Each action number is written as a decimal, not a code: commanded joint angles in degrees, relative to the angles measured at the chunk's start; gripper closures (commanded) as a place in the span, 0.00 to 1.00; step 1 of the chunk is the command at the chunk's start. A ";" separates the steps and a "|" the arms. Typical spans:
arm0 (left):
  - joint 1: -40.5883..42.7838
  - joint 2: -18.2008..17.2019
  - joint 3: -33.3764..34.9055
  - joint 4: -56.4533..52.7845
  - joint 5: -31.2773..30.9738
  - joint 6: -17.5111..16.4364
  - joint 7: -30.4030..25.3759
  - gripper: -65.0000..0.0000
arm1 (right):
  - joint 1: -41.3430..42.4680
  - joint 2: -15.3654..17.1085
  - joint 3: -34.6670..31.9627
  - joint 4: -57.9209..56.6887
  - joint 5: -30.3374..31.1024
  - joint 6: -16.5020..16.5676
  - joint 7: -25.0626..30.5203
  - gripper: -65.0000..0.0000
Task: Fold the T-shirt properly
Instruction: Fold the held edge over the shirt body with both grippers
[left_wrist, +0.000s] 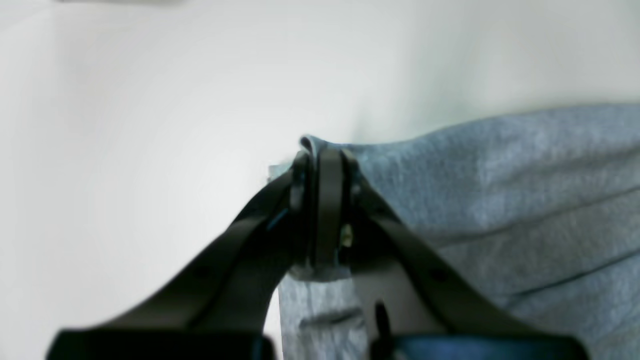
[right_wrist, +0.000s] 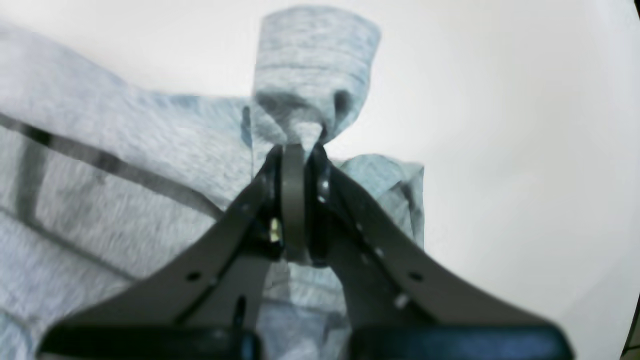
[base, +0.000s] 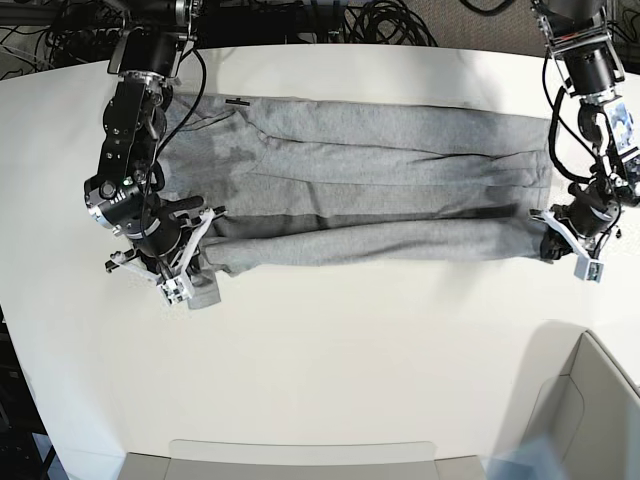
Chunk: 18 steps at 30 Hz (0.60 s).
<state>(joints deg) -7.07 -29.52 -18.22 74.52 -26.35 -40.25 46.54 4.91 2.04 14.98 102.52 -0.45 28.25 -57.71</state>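
Note:
The heather-grey T-shirt (base: 370, 180) lies stretched sideways across the white table, its near long edge lifted and folded over. A small black neck label (base: 238, 101) shows at its far edge. My right gripper (base: 192, 275), on the left of the base view, is shut on a bunched sleeve or corner of the shirt (right_wrist: 312, 75). Dark lines run across the cloth (right_wrist: 100, 160) beside it. My left gripper (base: 553, 243), on the right of the base view, is shut on the shirt's hem corner (left_wrist: 312, 147). Both hold the cloth well above the table.
The white table (base: 330, 370) spreads in front of the shirt. A white box or bin (base: 590, 400) stands at the near right corner. A flat white tray edge (base: 300, 455) lies along the near side. Black cables (base: 300, 15) run behind the table.

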 joint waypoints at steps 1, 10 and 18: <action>-0.45 -1.38 -0.38 0.95 -0.33 0.25 -0.61 0.98 | 0.24 0.20 0.18 1.96 0.05 -0.07 0.79 1.00; 5.27 -1.30 -4.33 3.68 -0.33 0.25 0.36 0.98 | -6.09 0.55 5.54 6.80 6.21 -0.07 0.79 1.00; 9.93 -1.30 -6.09 13.35 -0.33 0.25 5.54 0.98 | -8.56 0.64 6.60 7.59 7.52 -0.07 0.70 1.00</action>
<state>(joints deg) 3.18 -29.52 -23.99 87.02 -26.79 -40.29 52.51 -4.64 2.33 21.58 108.64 6.48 28.25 -58.15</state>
